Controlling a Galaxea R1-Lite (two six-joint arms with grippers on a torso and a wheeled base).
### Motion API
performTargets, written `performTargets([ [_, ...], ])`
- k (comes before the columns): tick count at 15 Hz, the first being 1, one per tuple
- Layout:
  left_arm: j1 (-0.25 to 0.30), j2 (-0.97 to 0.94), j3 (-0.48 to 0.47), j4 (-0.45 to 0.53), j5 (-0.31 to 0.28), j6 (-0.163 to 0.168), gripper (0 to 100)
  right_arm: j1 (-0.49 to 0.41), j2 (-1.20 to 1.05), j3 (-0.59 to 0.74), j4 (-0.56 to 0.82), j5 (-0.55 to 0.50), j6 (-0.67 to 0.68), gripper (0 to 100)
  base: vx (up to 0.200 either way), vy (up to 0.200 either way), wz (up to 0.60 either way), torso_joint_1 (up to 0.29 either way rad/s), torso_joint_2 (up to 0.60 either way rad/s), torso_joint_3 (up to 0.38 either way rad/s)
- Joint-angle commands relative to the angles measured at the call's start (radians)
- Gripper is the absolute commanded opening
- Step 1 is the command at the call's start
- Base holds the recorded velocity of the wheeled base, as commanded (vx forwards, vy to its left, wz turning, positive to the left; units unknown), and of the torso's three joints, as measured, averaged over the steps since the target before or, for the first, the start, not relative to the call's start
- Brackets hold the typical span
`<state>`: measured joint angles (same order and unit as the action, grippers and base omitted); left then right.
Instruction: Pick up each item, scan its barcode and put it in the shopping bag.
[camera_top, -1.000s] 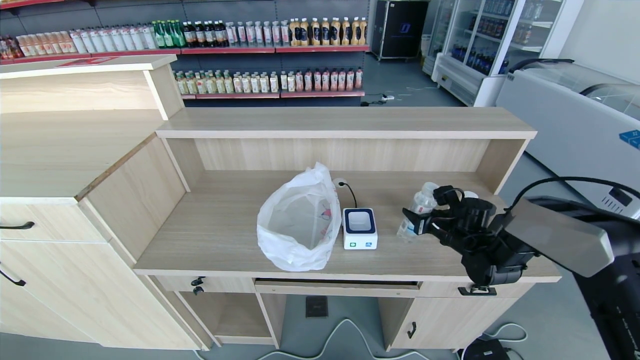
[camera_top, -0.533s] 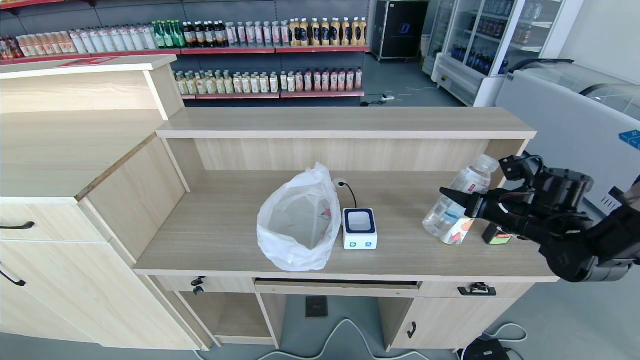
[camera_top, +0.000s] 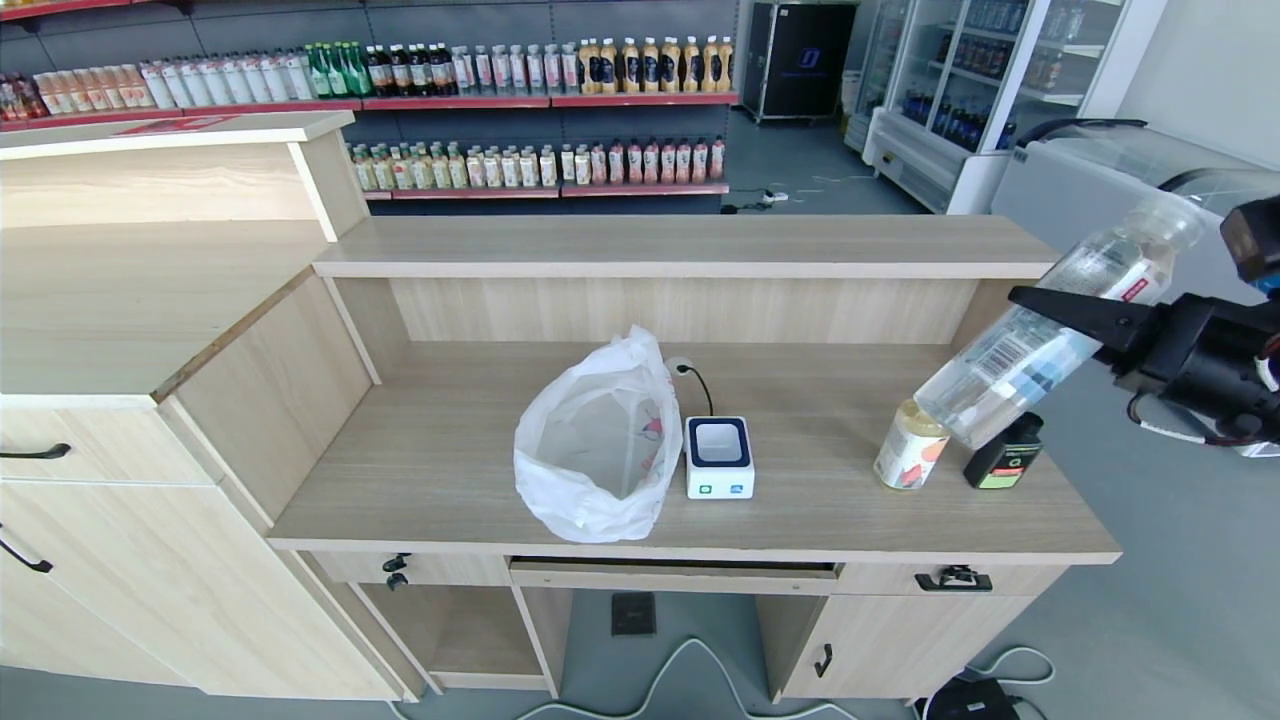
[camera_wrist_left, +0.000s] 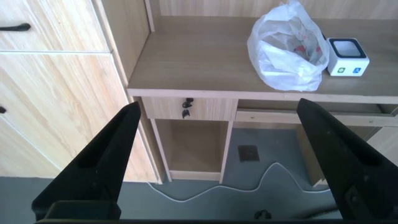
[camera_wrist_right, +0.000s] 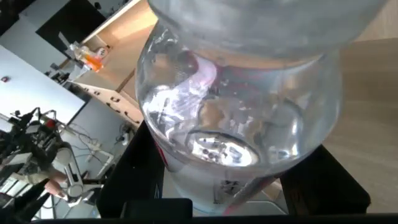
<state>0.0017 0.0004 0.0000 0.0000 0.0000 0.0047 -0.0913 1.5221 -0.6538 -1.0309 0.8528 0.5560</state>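
My right gripper (camera_top: 1085, 325) is shut on a clear water bottle (camera_top: 1050, 330), held tilted in the air off the counter's right end, cap up and away, a barcode on its label. The right wrist view has the bottle's neck and shoulder close up. Below it a small juice bottle (camera_top: 910, 447) and a dark little bottle with a green label (camera_top: 1003, 455) stand on the counter. The white scanner (camera_top: 719, 457) sits mid-counter beside the open white shopping bag (camera_top: 598, 443). My left gripper (camera_wrist_left: 230, 162) hangs open in front of the counter, bag (camera_wrist_left: 289, 46) and scanner (camera_wrist_left: 348, 56) beyond it.
The wooden counter (camera_top: 440, 450) has a raised back shelf (camera_top: 690, 250) and a taller cabinet (camera_top: 150, 300) on the left. A black cable (camera_top: 698, 385) runs from the scanner to the back. A chest freezer (camera_top: 1130, 220) stands to the right.
My right gripper has lifted the water bottle up and to the right, off the counter, uncovering the small juice bottle and the dark little bottle.
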Motion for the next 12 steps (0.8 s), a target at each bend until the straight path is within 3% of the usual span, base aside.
performTargets([
  [1,0.0,0.0,0.0,0.0,0.0,0.0,100,0.039,-0.143,0.01,0.035,0.034,0.038,0,0.0,0.0,0.0,0.0,0.0,0.0],
  [9,0.0,0.0,0.0,0.0,0.0,0.0,100,0.093,-0.257,0.022,0.072,0.149,0.148,0,0.0,0.0,0.0,0.0,0.0,0.0],
  [12,0.0,0.0,0.0,0.0,0.0,0.0,100,0.156,-0.28,0.034,0.077,0.155,0.17,0,0.0,0.0,0.0,0.0,0.0,0.0],
])
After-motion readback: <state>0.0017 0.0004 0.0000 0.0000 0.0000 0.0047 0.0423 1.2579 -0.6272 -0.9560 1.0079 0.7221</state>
